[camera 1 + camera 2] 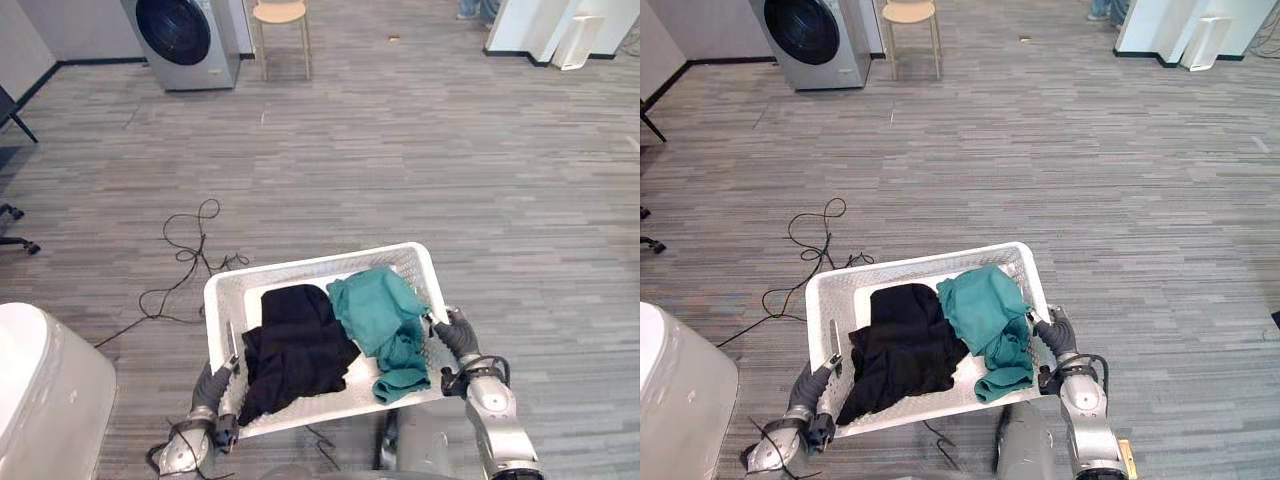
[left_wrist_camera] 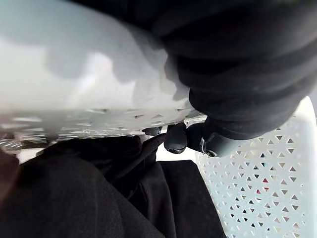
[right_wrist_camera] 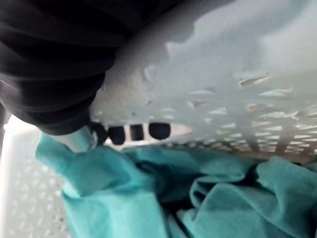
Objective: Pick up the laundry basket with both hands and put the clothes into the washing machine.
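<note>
The laundry basket lies long axis crosswise, opening upward.

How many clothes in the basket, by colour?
black garment: 1
teal garment: 1 (bunched up; it reads as one piece)
Total: 2, both lying in the laundry basket.
</note>
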You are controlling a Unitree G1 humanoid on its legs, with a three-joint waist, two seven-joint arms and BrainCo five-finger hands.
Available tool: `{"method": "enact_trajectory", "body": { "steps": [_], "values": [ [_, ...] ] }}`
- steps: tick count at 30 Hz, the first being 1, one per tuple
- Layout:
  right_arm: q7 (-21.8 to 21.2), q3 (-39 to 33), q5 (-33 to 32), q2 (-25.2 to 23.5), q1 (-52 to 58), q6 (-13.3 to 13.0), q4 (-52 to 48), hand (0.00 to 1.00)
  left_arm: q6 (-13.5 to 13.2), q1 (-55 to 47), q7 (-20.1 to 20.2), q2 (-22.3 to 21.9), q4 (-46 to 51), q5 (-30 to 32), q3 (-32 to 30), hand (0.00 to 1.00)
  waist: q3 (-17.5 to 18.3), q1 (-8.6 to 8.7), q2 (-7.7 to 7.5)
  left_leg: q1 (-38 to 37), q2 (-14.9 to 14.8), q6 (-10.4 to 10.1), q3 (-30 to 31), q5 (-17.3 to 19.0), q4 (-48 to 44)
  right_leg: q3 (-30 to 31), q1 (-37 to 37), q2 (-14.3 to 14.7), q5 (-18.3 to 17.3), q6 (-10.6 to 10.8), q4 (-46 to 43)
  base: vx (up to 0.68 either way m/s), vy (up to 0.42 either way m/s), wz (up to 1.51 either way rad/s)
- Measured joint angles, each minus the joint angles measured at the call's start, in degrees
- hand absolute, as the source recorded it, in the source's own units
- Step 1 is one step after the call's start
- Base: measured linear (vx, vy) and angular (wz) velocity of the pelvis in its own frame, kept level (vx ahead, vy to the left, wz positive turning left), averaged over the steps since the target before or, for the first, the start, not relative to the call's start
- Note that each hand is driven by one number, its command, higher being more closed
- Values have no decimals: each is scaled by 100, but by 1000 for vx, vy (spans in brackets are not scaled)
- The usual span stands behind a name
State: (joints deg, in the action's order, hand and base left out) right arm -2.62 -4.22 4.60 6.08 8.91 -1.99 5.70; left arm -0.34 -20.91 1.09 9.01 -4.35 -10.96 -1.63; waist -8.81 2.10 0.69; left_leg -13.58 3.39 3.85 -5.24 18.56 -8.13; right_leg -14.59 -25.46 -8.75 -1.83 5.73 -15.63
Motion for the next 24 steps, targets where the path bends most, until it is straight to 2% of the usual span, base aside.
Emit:
{"method": "enact_trajectory", "body": {
  "steps": [1, 2, 3, 4, 5, 6, 7, 8, 9, 10, 11, 12, 13, 14, 15, 16, 17, 18, 19, 20, 21, 22, 23, 24],
  "values": [
    [1, -6, 0, -7, 52, 1, -41, 100, 4, -2, -1, 20, -16, 0, 22, 100, 7, 54, -50, -155, 17, -131, 101, 90, 31, 83, -17, 31, 183, -42, 189, 513, -70, 58],
    [2, -35, 6, 18, 131, 45, -25, 100, 27, -6, -4, -29, -77, 9, 76, 100, 23, 113, 4, -349, -95, -313, 264, 227, -81, 327, -35, 164, 571, -461, -191, 686, -153, 65],
    [9, -67, 6, 41, 228, 124, -32, 100, 117, -77, -19, -154, -81, 66, 101, 100, 80, 148, 115, 18, -360, -409, 405, 293, -1340, 363, -46, 303, 436, -709, -760, 705, -172, 57],
    [9, -67, 6, 77, 256, 125, -67, 100, 127, -103, -32, -212, -78, 75, 98, 100, 75, 155, 222, 392, -558, -420, 385, 193, -2210, 250, 65, 355, 254, -717, -812, 862, -213, 53],
    [-1, -60, 4, 194, 336, 139, -241, 100, 132, -138, -28, -319, -74, 76, 101, 100, 58, 147, 495, 1243, -976, -353, 324, -647, -3992, 13, 380, 604, -11, -756, -784, 738, -184, 11],
    [-1, 20, 2, 273, 472, 216, -454, 100, 136, -256, -35, -415, -65, 64, 68, 100, 5, -10, 578, 1745, -1346, -419, 239, -2450, -5116, 29, 825, 846, -301, -812, -694, 747, -173, 0],
    [-2, 34, 3, 275, 516, 235, -537, 100, 135, -307, -33, -453, -60, 56, 75, 100, -31, -100, 614, 1953, -1488, -412, 282, -2820, -5629, 23, 1124, 929, -446, -812, -614, 922, -171, -13],
    [3, -40, -1, 295, 579, 241, -588, 100, 138, -311, 5, -479, -59, 52, 132, 100, -96, -154, 589, 2428, -1574, -280, 319, -2349, -6567, 33, 1740, 1016, -699, -806, -424, 607, -92, 6],
    [6, -54, -1, 298, 618, 243, -597, 100, 138, -320, 10, -480, -58, 52, 137, 100, -127, -196, 536, 2644, -1531, -188, 300, -2028, -6806, 65, 2039, 1005, -803, -802, -286, 908, -103, 3],
    [8, -48, -1, 335, 603, 239, -659, 100, 135, -333, 15, -477, -59, 51, 136, 100, -119, -312, 374, 3100, -1394, -144, 133, -1481, -6639, 180, 2553, 883, -969, -764, 38, 590, -38, -18],
    [7, -36, -2, 358, 567, 232, -670, 100, 122, -329, 17, -478, -50, 47, 135, 100, -92, -376, 257, 3426, -1287, -157, -61, -1158, -6158, 283, 2789, 772, -1041, -703, 250, 874, -18, -43],
    [7, -37, -2, 393, 431, 235, -658, 100, 104, -288, 14, -492, -29, 38, 130, 100, -76, -463, 218, 3814, -1192, -227, -285, -944, -4941, 411, 3077, 631, -1133, -600, 512, 848, 91, -54],
    [6, -29, -3, 474, 340, 232, -655, 100, 101, -286, 9, -549, 26, 37, 119, 100, -54, -495, 240, 3980, -1102, -334, -305, -953, -3390, 489, 3303, 543, -1231, -455, 694, 707, 89, -49],
    [7, -34, -5, 498, 297, 227, -636, 100, 101, -286, 8, -581, 53, 42, 116, 100, -43, -530, 284, 3975, -1015, -518, -227, -1084, -2462, 533, 3449, 477, -1291, -331, 757, 739, 170, -45],
    [5, -66, -11, 541, 257, 201, -546, 100, 108, -277, 9, -631, 56, 49, 110, 100, 8, -584, 405, 3914, -923, -686, -44, -1609, -1414, 650, 3662, 387, -1428, -189, 815, 633, 223, -47],
    [12, -100, -15, 478, 145, 171, -192, 100, 146, -262, -31, -652, 31, 91, 100, 100, 75, -604, 206, 3691, -581, -380, -118, -1949, -1352, 885, 3840, 102, -1482, -131, 804, 967, 341, -28],
    [-4, -125, -14, 457, 56, 186, -79, 100, 186, -257, -47, -662, 85, 156, 67, 100, 163, -457, 113, 3713, -434, -115, -231, -1633, -1791, 1193, 3755, -231, -1369, 39, 353, 824, 310, -18],
    [-26, -114, -12, 451, 9, 186, -37, 100, 188, -302, -52, -678, 129, 156, 42, 100, 147, -454, 98, 3786, -419, -131, -266, -1415, -2255, 1446, 3689, -305, -1315, 121, -6, 825, 315, -17],
    [-91, -109, 14, 329, -84, 193, 20, 100, 189, -338, -72, -669, 167, 164, -11, 100, 79, -516, -53, 4002, -215, -205, -412, -1048, -3157, 1825, 3513, -433, -1195, 310, -1082, 756, 380, -37],
    [-126, -85, 15, 351, 48, 138, -20, 100, 210, -442, -77, -680, 228, 170, -13, 100, 98, -477, -124, 3398, 34, -105, -360, -1002, -2166, 2064, 3002, -575, -639, 417, -2675, 665, 363, -38],
    [-130, -60, 25, 299, 22, 116, 39, 100, 211, -471, -107, -625, 242, 170, -36, 100, 68, -454, -283, 3149, 221, 270, -452, -745, -2183, 2178, 2691, -715, -26, 215, -3537, 596, 281, -4],
    [-127, -38, 55, 147, 75, 128, 50, 100, 258, -434, -136, -555, 238, 190, -60, 100, 81, -328, -467, 2715, 477, 382, -426, -404, -2166, 2288, 2107, -802, 271, -237, -4896, 596, 173, 13],
    [-125, -40, 55, 108, 153, 125, 36, 100, 266, -433, -122, -523, 238, 210, -67, 100, 55, -252, -361, 2215, 498, 456, -328, -152, -2065, 2127, 1569, -605, -83, -480, -5566, 659, 164, 20],
    [-122, -56, 54, 110, 193, 126, -2, 100, 266, -430, -112, -508, 239, 222, -34, 100, 43, -259, -277, 1925, 486, 460, -258, -85, -1891, 1995, 1328, -486, -270, -546, -5673, 698, 191, 17]
  ]
}}
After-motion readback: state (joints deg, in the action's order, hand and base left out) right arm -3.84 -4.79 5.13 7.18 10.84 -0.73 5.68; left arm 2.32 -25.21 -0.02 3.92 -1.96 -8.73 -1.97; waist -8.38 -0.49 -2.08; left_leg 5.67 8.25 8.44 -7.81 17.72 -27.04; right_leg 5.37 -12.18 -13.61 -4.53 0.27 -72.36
